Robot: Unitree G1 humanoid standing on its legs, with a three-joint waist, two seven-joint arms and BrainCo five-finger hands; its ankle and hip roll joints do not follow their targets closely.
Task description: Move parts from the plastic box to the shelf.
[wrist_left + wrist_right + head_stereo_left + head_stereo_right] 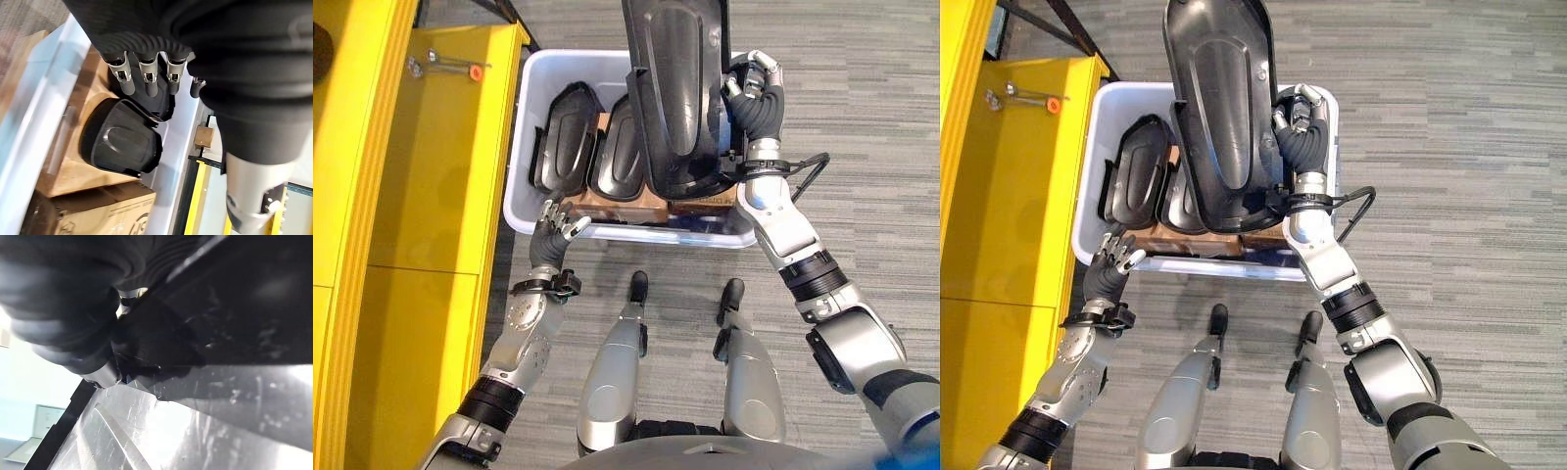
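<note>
Right hand (754,93) has its fingers curled round the edge of one large black part (675,93) and holds it up on end above the white plastic box (530,117), clear of the other parts. Left hand (556,223) hovers at the near left corner of the box with fingers relaxed and spread, gripping nothing. Main risk, as a judgement: the grip is on one side edge only, so a long part hanging off it can swing or twist in the fingers and slip out on the way over to the yellow shelf (440,176) on the robot's left. Second risk: the lower end of the part sits close above the box rim and the brown cardboard (617,206) inside, so a sideways move before lifting higher could snag it. The shelf also carries a wrench (450,64), which could get knocked if the part comes down there. The part itself is a glossy black moulded plastic shell, elongated with rounded ends and a raised oval centre; looks stiff and light but slick. Two more shells of the same kind (563,147) lie side by side in the box, on top of the cardboard.
</note>
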